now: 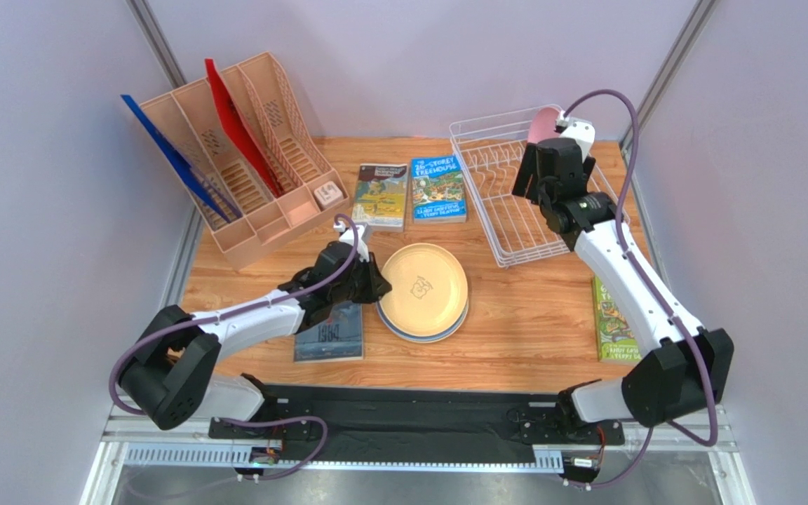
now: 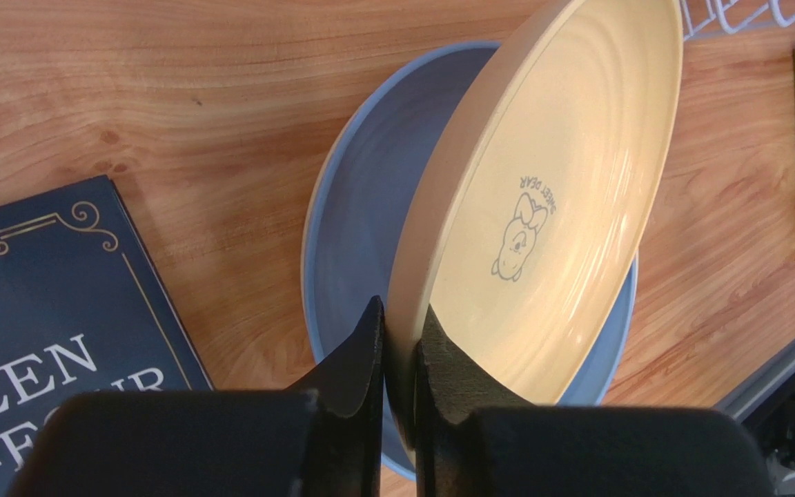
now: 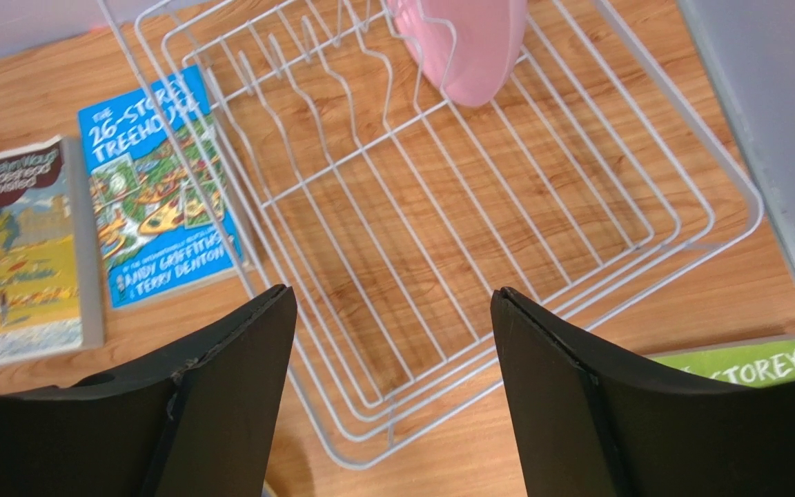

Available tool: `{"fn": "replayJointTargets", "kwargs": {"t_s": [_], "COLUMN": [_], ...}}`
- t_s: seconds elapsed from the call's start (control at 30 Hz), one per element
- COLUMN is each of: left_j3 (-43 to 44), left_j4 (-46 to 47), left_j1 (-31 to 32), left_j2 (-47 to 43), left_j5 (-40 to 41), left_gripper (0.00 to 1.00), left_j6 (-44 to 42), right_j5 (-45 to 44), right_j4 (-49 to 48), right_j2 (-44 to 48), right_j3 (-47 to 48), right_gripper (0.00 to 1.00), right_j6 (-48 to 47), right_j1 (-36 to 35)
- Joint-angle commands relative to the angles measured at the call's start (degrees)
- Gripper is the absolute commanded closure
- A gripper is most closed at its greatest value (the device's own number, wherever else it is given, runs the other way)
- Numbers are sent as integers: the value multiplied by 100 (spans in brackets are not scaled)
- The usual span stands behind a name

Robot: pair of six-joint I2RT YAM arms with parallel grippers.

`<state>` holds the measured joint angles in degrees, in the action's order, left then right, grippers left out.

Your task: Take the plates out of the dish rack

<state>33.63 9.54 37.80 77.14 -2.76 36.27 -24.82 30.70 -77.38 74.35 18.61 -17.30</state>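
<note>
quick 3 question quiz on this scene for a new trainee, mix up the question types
1. True or false: the pink plate stands in the dish rack.
2. The left gripper is shut on which thing? A) the yellow plate B) the pink plate C) the dish rack
3. Fill in: the right gripper hangs over the dish rack with its jaws ____.

Key: 1 true; 2 A, it pinches the rim; 3 open.
</note>
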Motion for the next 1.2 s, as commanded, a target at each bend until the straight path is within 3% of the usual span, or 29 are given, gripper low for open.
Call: {"fn": "replayJointTargets", "kwargs": {"t_s": [0.0,0.2,0.43,0.53,0.8,0.87,1.03,1.17], "left_j3": [390,654,549,548,741,812,856,970], "left_j4": [-374,-787,-761,-735,-576,-629,-462,-313], "left_j1": [17,26,17,17,17,17,17,17], "left_j2": [72,213,-287,-516,-771,-710,-525,-297], "left_j5": [-13,-58,259,452,48,65,-5,-57], "left_gripper": [77,39,32,32,32,32,32,32], "left_j6": [82,29,-234,-471,-1262,-1315,-1237,-1219], "right_j5": [-743,-981,-1287,-851,-1095,-1069,-868,-691], "right_j4": [-187,-292,-942,-1126,-1795,-1804,-1804,-1821], "right_j2": [-434,-1146,-2102,-2735,-4195,-4346,-4575,-4444], "right_j3": [659,1108,1616,1942,3049,3199,3376,3297], "right_gripper": [25,25,26,26,31,37,61,100], "right_j6": [-279,-314,-753,-1025,-2177,-2318,-2546,-2608], "right_j1": [191,560,772,991,1167,1203,1246,1220]}}
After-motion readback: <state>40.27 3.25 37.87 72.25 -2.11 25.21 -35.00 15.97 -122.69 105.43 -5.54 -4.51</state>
